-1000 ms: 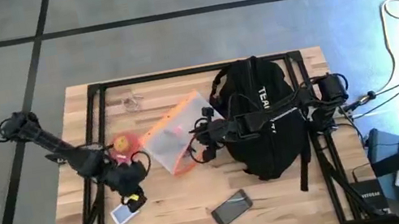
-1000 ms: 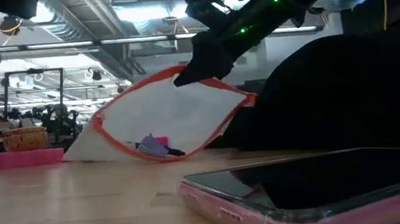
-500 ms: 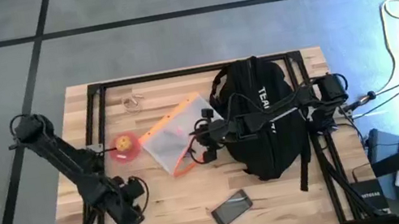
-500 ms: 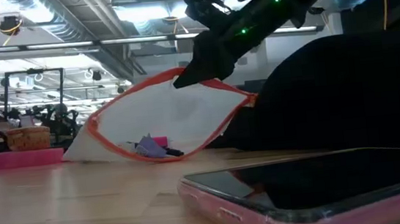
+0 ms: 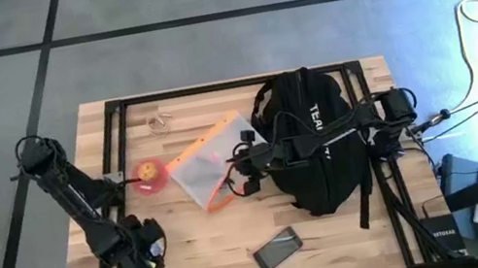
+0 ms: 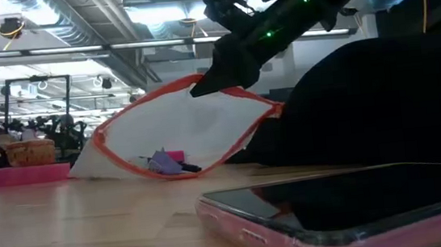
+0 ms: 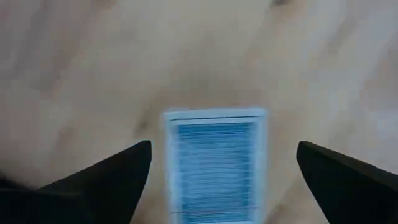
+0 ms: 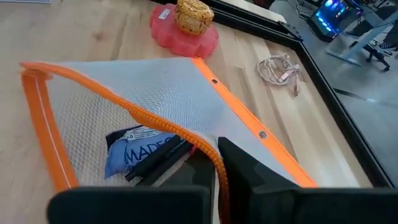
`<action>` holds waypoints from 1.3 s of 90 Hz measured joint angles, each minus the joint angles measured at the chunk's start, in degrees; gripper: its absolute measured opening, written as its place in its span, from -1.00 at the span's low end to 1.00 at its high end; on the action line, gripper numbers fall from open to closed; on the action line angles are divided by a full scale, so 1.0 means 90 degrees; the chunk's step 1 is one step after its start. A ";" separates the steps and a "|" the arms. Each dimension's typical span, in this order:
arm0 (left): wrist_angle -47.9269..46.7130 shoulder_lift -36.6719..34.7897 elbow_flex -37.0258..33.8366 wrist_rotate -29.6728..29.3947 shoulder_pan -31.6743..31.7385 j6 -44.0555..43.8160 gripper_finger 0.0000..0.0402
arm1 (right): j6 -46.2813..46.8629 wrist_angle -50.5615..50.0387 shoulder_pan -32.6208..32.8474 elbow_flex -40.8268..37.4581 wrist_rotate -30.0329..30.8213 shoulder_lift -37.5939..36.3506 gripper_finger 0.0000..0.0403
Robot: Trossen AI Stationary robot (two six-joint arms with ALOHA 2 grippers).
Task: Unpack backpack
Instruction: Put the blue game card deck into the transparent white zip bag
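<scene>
Several items already lie outside the large rounded black fabric backpack (image 5: 314,140), while the right gripper (image 5: 246,164) pinches the orange-trimmed white mesh pouch (image 5: 207,163) mid-table and the left gripper (image 5: 147,257) hovers spread over a blue-striped white card (image 7: 214,163) near the table's front left corner.

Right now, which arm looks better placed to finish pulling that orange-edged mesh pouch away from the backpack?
The right gripper, probably: its jaws are already shut on the mesh pouch beside the backpack. The left gripper is open, far off above a blue card.

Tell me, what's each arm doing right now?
Left tool open, hovering over a blue-striped card at the table's front left. Right tool shut on the orange-edged mesh pouch, beside the backpack. Phone lies in front.
</scene>
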 joint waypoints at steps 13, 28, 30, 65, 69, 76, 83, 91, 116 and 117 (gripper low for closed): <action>0.0208 0.0000 0.0000 -0.0004 -0.0089 -0.0295 0.93 | -0.0071 -0.0018 0.0000 -0.0002 -0.0104 0.0002 -1.00; 0.0267 0.0160 0.0005 0.0000 -0.0136 -0.0225 0.94 | -0.0169 -0.0014 0.0000 -0.0001 -0.0228 0.0002 -1.00; 0.0281 0.0184 0.0005 0.0000 -0.0138 -0.0188 0.94 | -0.0169 -0.0015 0.0000 -0.0002 -0.0228 0.0002 -1.00; 0.0664 0.0341 -0.0548 0.0041 -0.0145 -0.0607 0.94 | -0.0184 -0.0005 0.0010 -0.0002 -0.0265 0.0002 -1.00; 0.0696 0.0337 -0.0573 0.0049 -0.0145 -0.0622 0.94 | -0.0184 -0.0026 0.0010 -0.0002 -0.0267 0.0005 -1.00; 0.0734 0.0330 -0.0634 0.0221 -0.0145 -0.0623 0.94 | -0.0184 -0.0079 0.0010 -0.0002 -0.0267 0.0005 -1.00; 0.0742 0.0295 -0.0652 0.0321 -0.0119 -0.0726 0.94 | -0.0184 -0.0165 0.0010 -0.0002 -0.0277 0.0005 -1.00; 0.0814 0.0238 -0.0641 0.0313 -0.0114 -0.0821 0.94 | -0.0184 -0.0172 0.0012 -0.0002 -0.0279 0.0005 -1.00; 0.0692 0.0419 -0.0668 0.0321 -0.0114 -0.0899 0.94 | -0.0237 -0.0087 0.0010 -0.0002 -0.0277 0.0005 -1.00; 0.0703 0.0434 -0.0677 0.0321 -0.0114 -0.0922 0.94 | -0.0241 -0.0089 0.0010 -0.0002 -0.0277 0.0005 -1.00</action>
